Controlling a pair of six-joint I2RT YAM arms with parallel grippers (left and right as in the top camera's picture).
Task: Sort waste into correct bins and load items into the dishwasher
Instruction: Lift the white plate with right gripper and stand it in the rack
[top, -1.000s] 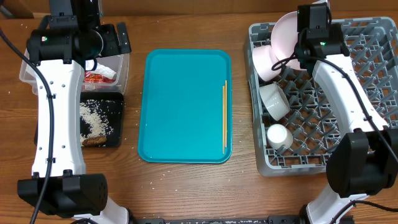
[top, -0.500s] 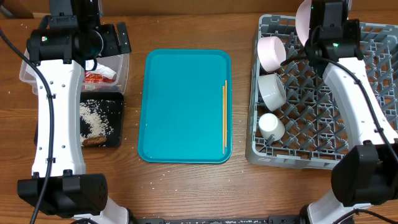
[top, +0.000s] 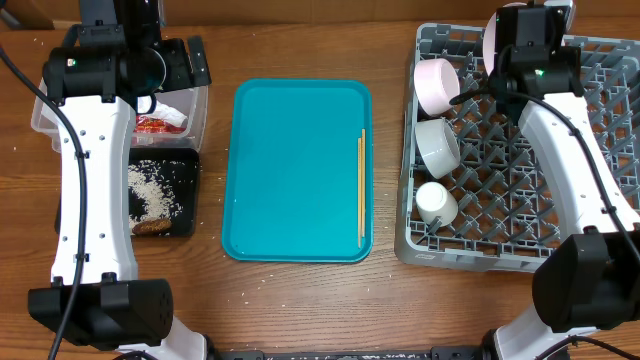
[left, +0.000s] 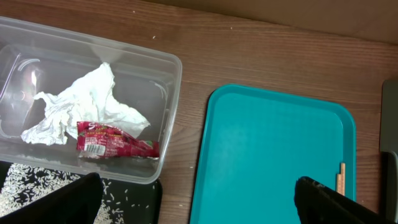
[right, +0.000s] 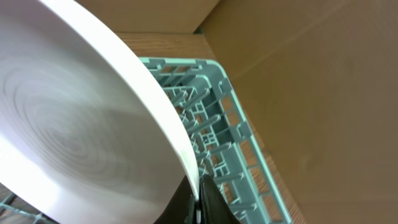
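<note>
Woodgrain table (top: 300, 300): right hand (right: 199, 200) pinches smooth round plate (right: 74, 124) at latticed rack (right: 214, 124).

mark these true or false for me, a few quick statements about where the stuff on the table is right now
1. The thin wooden chopsticks lie on the teal serving tray. True.
2. The loose white rice grains lie in the shallow black rectangular tray. True.
3. The red-and-white snack wrapper is in that black tray. False: it lies in the clear plastic tub, beside the crumpled white paper.
4. The right hand is empty. False: it is shut on a white round plate at the grey plastic dish rack.
5. The small white cup sits on the teal tray. False: it is in the dish rack.
</note>
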